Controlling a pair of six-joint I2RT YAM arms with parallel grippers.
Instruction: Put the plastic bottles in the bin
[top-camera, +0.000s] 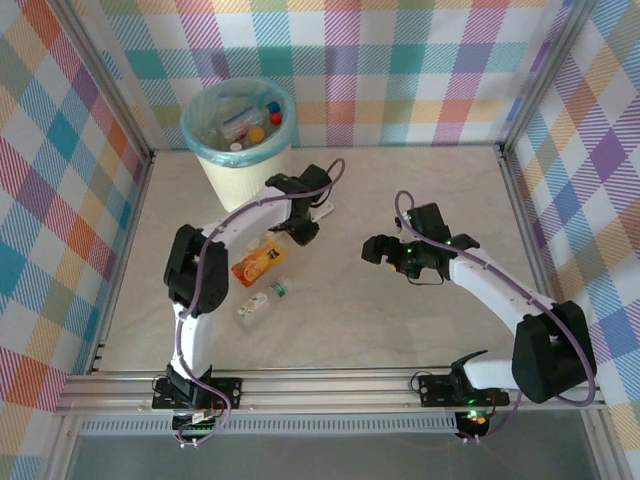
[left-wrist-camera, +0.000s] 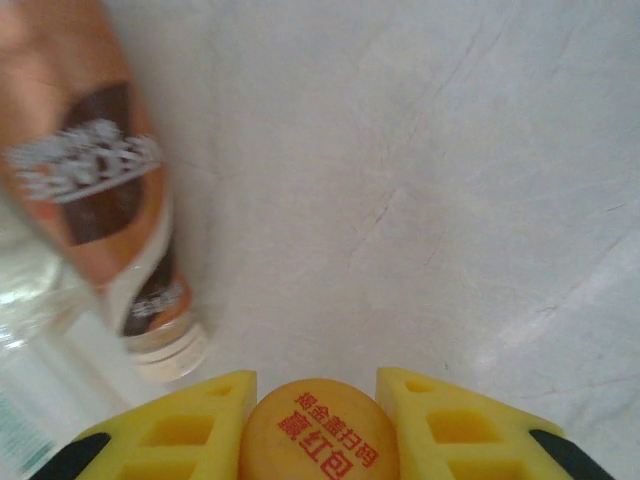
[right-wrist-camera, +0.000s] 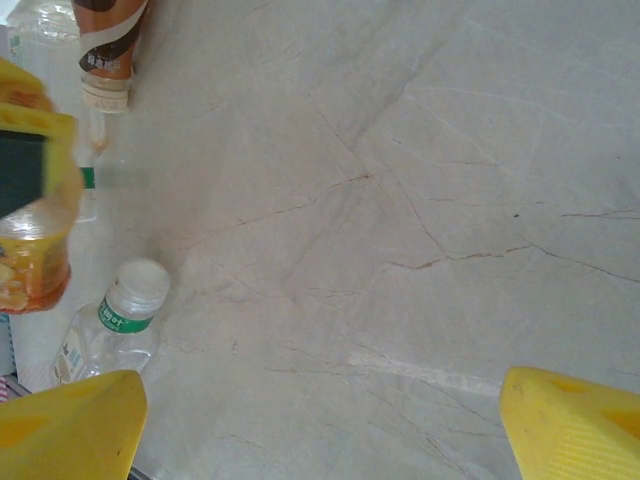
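Note:
My left gripper (top-camera: 292, 228) is shut on the orange cap (left-wrist-camera: 320, 440) of an orange-labelled bottle (top-camera: 257, 262); the cap, with red print, sits between the yellow fingers (left-wrist-camera: 215, 410). That bottle (right-wrist-camera: 32, 262) also hangs at the left edge of the right wrist view. A brown-labelled bottle (left-wrist-camera: 105, 200) lies just left of the left gripper (left-wrist-camera: 315, 385). A clear bottle with a green neck band (top-camera: 260, 302) lies nearer the arm bases. My right gripper (top-camera: 376, 250) stands open over bare table, and its fingers (right-wrist-camera: 70, 430) are far apart. The white bin (top-camera: 237, 130) at the back left holds several bottles.
Checked walls close the table on three sides. A metal rail (top-camera: 330, 385) with the arm bases runs along the near edge. The brown-labelled bottle (right-wrist-camera: 108, 40) and the green-banded clear bottle (right-wrist-camera: 112, 325) lie left of the right gripper (right-wrist-camera: 320, 440).

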